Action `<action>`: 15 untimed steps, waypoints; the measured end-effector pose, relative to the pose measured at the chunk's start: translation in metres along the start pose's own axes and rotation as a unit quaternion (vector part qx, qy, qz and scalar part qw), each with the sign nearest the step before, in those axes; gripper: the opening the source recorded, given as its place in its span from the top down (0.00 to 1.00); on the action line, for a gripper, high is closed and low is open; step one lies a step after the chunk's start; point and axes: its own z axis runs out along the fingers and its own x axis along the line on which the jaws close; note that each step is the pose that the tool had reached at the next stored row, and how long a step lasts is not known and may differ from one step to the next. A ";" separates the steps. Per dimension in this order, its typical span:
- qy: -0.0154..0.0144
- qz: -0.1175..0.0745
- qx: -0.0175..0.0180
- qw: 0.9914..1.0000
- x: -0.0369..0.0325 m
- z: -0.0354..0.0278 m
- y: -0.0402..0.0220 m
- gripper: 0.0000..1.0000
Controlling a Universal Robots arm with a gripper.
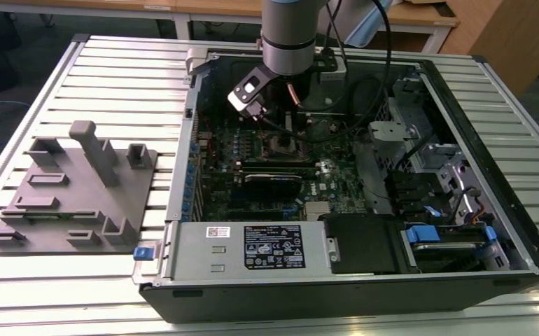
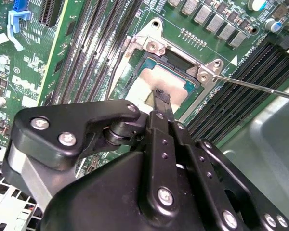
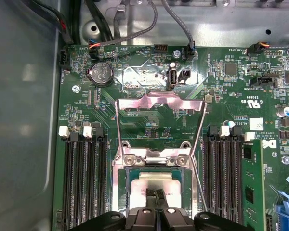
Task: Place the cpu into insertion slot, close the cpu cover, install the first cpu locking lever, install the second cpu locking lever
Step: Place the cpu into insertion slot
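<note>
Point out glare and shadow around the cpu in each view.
First wrist view: pinkish glare on the cpu cover, soft sheen on the cpu. Second wrist view: the cpu washes out pale beside the dark gripper. Exterior view: the insertion slot sits dim beneath the arm.

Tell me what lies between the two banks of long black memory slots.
In the first wrist view, the insertion slot, holding the cpu under the gripper, with the cpu cover raised.
</note>
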 end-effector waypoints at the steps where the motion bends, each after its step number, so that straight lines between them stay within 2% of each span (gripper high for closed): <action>1: 0.000 0.000 0.000 1.000 0.0000 -0.0001 0.0000 0.90; 15: 0.000 0.002 0.000 1.000 -0.0001 0.0038 -0.0013 0.90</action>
